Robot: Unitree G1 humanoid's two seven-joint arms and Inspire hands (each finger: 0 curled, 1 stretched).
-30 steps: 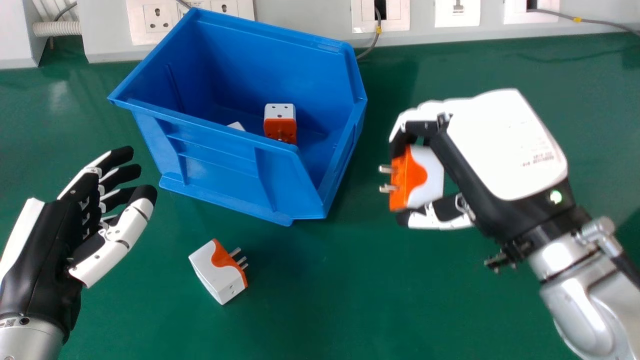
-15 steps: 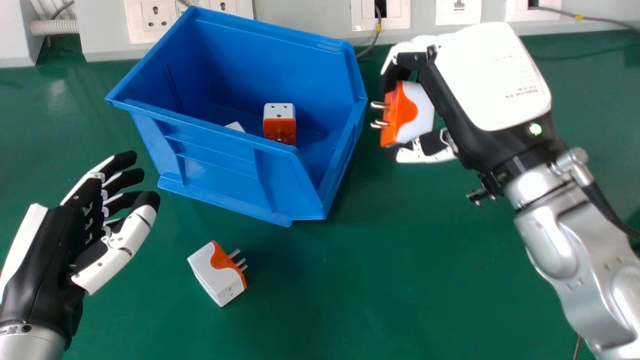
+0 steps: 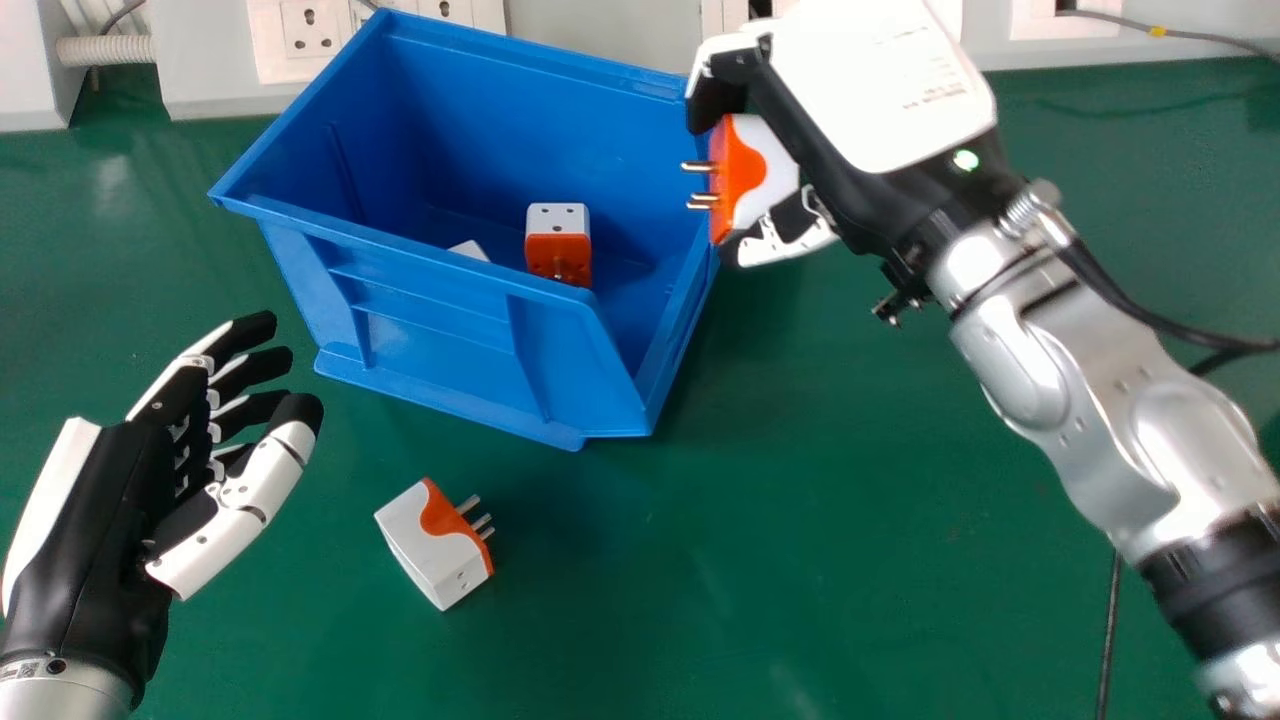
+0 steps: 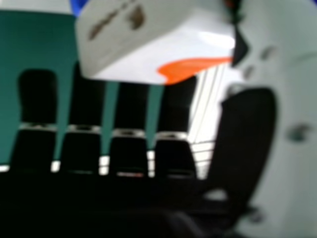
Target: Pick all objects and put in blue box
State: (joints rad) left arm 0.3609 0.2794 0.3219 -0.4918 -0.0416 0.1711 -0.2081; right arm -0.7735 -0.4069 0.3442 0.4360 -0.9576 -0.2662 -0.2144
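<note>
In the head view my right hand (image 3: 870, 90) is at the blue box's right rim, its fingers and thumb curled round a white-and-orange plug adapter (image 3: 765, 170) whose pins point left over the rim. The right hand view shows the held adapter (image 4: 148, 44) against the fingers (image 4: 131, 106). The blue box (image 3: 430, 320) holds an adapter (image 3: 558, 243) and a white piece (image 3: 469, 250) partly hidden by the front wall. Another adapter (image 3: 437, 545) lies on the table in front of the box. My left hand (image 3: 130, 510) stands open at the left, holding nothing.
A green table (image 3: 800, 500) carries everything. Behind the box runs a grey panel with sockets (image 3: 312, 28) and cables. A black cable (image 3: 1110, 630) hangs by the right forearm.
My right hand has moved up and left with its adapter, from right of the box to its right rim. The left hand has shifted slightly down and right.
</note>
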